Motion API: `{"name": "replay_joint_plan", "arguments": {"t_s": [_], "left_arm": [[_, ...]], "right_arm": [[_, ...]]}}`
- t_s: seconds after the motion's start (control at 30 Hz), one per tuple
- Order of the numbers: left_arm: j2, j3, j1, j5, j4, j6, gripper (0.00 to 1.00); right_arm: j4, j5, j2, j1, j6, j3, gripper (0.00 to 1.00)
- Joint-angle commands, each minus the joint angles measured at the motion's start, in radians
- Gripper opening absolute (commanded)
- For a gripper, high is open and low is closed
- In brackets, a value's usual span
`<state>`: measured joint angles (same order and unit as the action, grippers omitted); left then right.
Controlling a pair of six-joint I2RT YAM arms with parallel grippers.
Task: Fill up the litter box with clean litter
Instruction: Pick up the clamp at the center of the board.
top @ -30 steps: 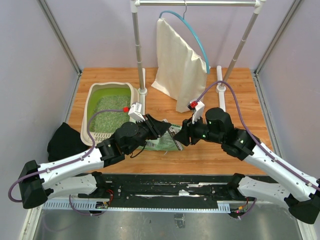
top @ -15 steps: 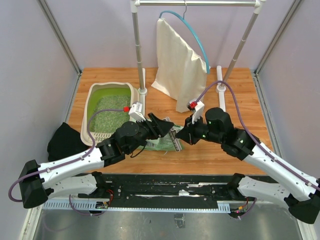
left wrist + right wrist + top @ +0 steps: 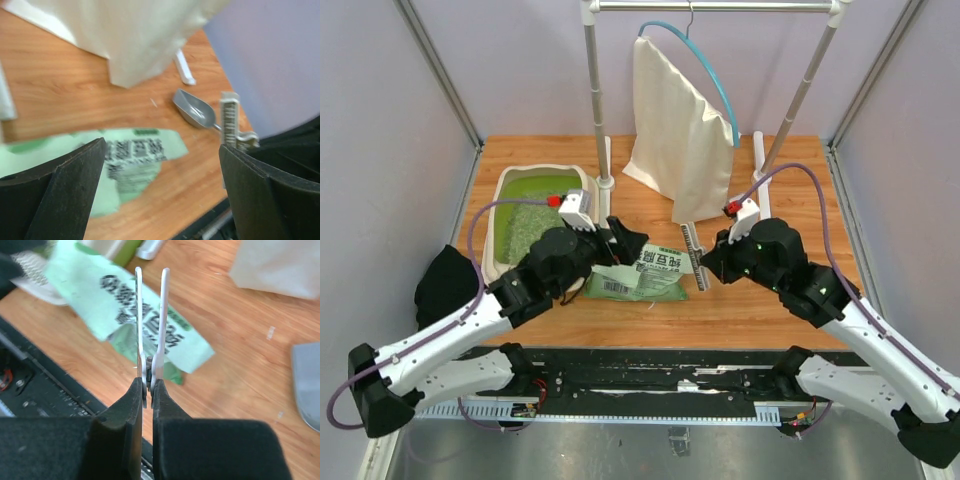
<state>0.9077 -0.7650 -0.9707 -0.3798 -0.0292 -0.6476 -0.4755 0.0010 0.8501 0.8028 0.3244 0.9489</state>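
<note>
While the left claw [image 3: 626, 243] hangs released, its jaws spread wide over the near end of the green bag [image 3: 645, 275], we find the right claw [image 3: 148, 384] clenched on a white clip [image 3: 694, 250]. The clip's ribbed bar lies across the fingertips, reaching toward both twelve and six o'clock. From the right wrist it shows edge-on as two thin white blades pinched between the black fingers.

The bag lies flat on the bench [image 3: 520, 150] near the middle, slightly toward six o'clock, printed side and barcode up. The clip is clear of it, just off its three o'clock edge.

The litter box [image 3: 542, 170] sits at about ten o'clock on the bench, against the left wall side. The clean litter [image 3: 528, 228] lies inside it as a speckled pale mass over the lime-green floor (the far end, toward twelve, shows bare green).

From the left wrist we also see a grey scoop [image 3: 192, 107] resting on the wood beside the clip. A pale cloth sack [image 3: 675, 130] hangs at twelve o'clock from a rack [image 3: 592, 90], and a black cloth [image 3: 445, 280] lies at nine o'clock.
</note>
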Motion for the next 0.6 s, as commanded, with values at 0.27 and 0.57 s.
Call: {"name": "replay_joint_plan", "arguments": {"t_s": [0.27,0.57], "left_arm": [[0.340,-0.319,0.384,0.722,-0.335,0.668,1.00],[0.553,-0.429,0.426,0.815,-0.469,0.962,0.99]], "right_arm": [[-0.053,-0.344,-0.029,-0.334,-0.119,-0.036,0.01],[-0.056,-0.419,-0.014,-0.353,-0.232,0.003,0.01]]}}
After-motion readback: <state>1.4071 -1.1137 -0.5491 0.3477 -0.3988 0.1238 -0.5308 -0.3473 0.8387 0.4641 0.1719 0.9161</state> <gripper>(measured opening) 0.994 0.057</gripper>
